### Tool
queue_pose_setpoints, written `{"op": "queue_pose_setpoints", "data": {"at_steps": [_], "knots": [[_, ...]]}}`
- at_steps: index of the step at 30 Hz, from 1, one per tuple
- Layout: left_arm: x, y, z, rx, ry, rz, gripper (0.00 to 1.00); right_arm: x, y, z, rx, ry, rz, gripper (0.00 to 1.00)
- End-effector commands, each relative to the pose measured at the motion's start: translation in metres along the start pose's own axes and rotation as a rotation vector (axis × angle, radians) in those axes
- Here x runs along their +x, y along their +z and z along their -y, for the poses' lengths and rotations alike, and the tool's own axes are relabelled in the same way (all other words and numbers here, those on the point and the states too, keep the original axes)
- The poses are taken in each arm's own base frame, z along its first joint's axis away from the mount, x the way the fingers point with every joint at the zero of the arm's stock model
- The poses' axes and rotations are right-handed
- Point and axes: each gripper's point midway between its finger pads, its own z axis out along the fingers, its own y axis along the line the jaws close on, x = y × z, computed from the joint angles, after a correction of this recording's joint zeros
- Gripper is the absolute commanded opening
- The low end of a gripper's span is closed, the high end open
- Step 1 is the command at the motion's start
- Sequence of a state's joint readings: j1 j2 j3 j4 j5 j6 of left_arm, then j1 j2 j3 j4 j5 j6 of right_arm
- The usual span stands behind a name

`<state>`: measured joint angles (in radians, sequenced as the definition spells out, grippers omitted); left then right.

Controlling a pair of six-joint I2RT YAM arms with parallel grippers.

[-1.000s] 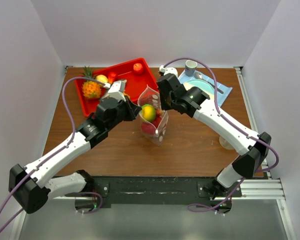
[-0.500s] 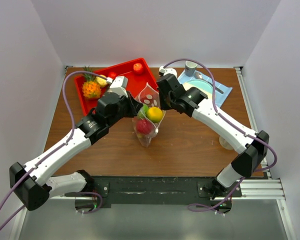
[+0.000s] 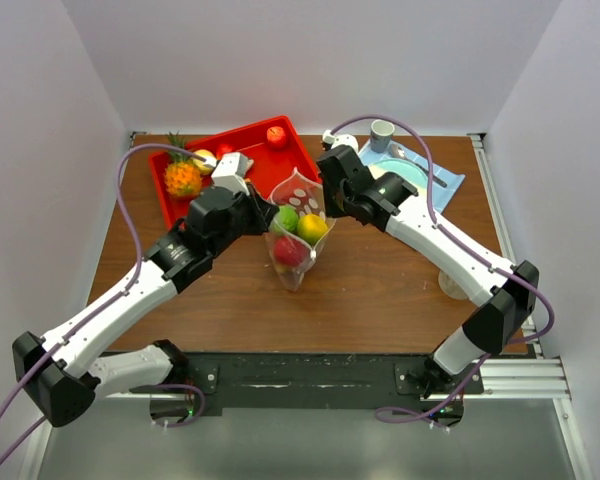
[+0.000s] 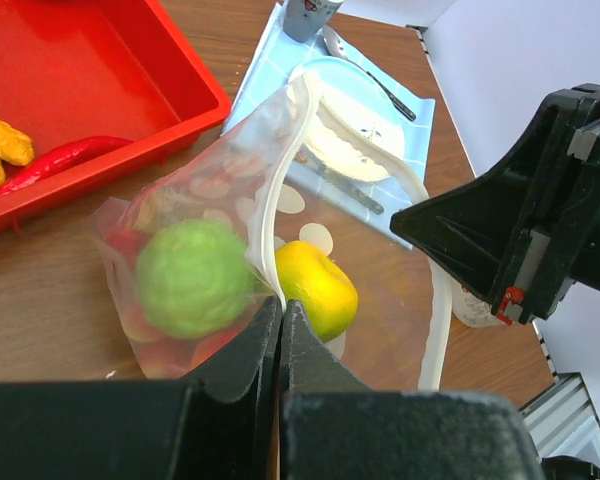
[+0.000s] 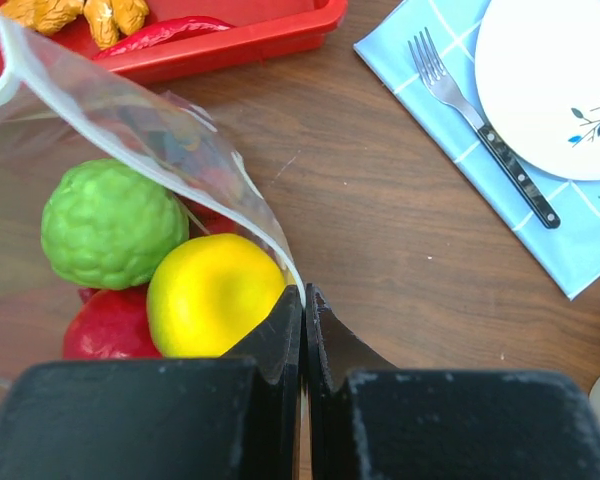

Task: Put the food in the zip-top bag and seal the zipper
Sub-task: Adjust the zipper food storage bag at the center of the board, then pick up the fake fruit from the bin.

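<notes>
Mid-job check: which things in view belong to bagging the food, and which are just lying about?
In the job: clear dotted zip-top plastic bag, pinched by left tool and right tool; bumpy green toy fruit, yellow toy fruit, red toy fruit inside.
Lying about: red plastic tray, toy pineapple, white plate, metal fork, blue checked placemat, pale cup.

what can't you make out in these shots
Top external: both arms' fingertips, hidden under their wrists at the zip-top bag.
Left wrist: the zipper where the left gripper pinches it, covered by the fingers.
Right wrist: red food below the green fruit and yellow fruit, cut off by the right gripper.
Top external: pale round object, partly behind the right arm.
</notes>
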<state>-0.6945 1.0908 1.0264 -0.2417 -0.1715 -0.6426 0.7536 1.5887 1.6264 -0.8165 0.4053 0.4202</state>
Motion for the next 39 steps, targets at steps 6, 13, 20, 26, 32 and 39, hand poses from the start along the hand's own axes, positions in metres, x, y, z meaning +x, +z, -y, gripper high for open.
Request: {"op": "queue_pose_setpoints", "data": {"at_steps": [6,13,20,26,32,39], "knots": [[-0.018,0.023,0.025,0.089,-0.030,0.064,0.00,0.027,-0.001,-0.052,-0.128,-0.058,-0.039,0.00],[-0.003,0.025,0.013,0.064,-0.035,0.045,0.00,-0.010,-0.012,0.000,-0.032,-0.005,0.029,0.00],[-0.023,0.028,-0.003,-0.007,-0.029,0.106,0.24,-0.015,-0.030,-0.011,-0.136,0.051,0.058,0.00],[-0.078,0.021,-0.015,-0.031,-0.024,0.239,0.58,-0.025,-0.050,-0.003,-0.137,0.073,0.109,0.00],[-0.124,0.037,-0.049,-0.095,0.013,0.336,0.70,-0.022,-0.061,0.007,-0.136,0.088,0.131,0.00],[-0.159,0.112,-0.107,-0.213,0.130,0.346,0.70,-0.015,-0.076,0.013,-0.169,0.090,0.140,0.00]]}}
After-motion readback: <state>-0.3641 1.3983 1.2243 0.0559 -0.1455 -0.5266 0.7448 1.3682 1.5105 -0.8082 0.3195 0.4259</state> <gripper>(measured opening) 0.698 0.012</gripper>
